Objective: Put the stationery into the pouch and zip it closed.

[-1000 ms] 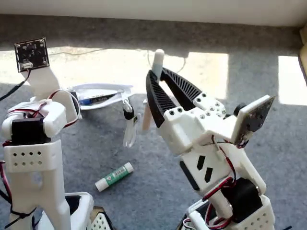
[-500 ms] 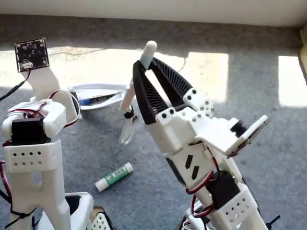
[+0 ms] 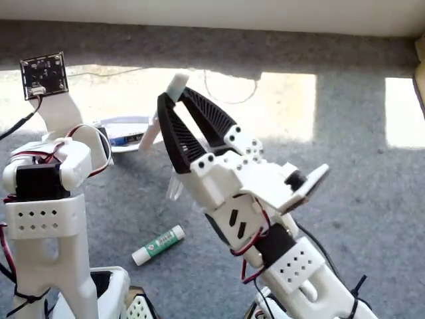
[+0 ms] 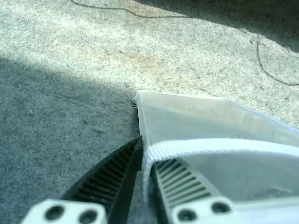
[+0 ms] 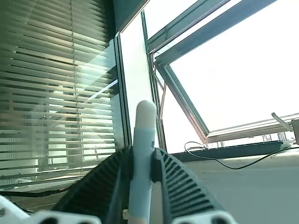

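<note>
My right gripper (image 3: 174, 106) is raised above the carpet and shut on a white pen (image 3: 174, 88), whose rounded end sticks up past the black fingers (image 3: 202, 119). In the right wrist view the pen (image 5: 142, 140) stands clamped between the jaws, and the right gripper (image 5: 140, 156) points at a window. The translucent pouch (image 3: 123, 127) lies on the carpet behind, with dark stationery inside. My left gripper (image 4: 145, 161) is shut on the pouch's white webbing edge (image 4: 196, 145). A green-and-white glue stick (image 3: 158, 244) lies on the carpet between the two arms.
A bundled white cord (image 3: 174, 189) lies on the carpet, partly behind the right arm. A thin cable (image 3: 226, 93) runs across the sunlit strip at the back. Grey carpet (image 3: 372, 186) stretches to the right of the arms.
My right arm has swung to the left with the pen, bringing it over the pouch's near end. The left arm, pouch and glue stick have stayed put.
</note>
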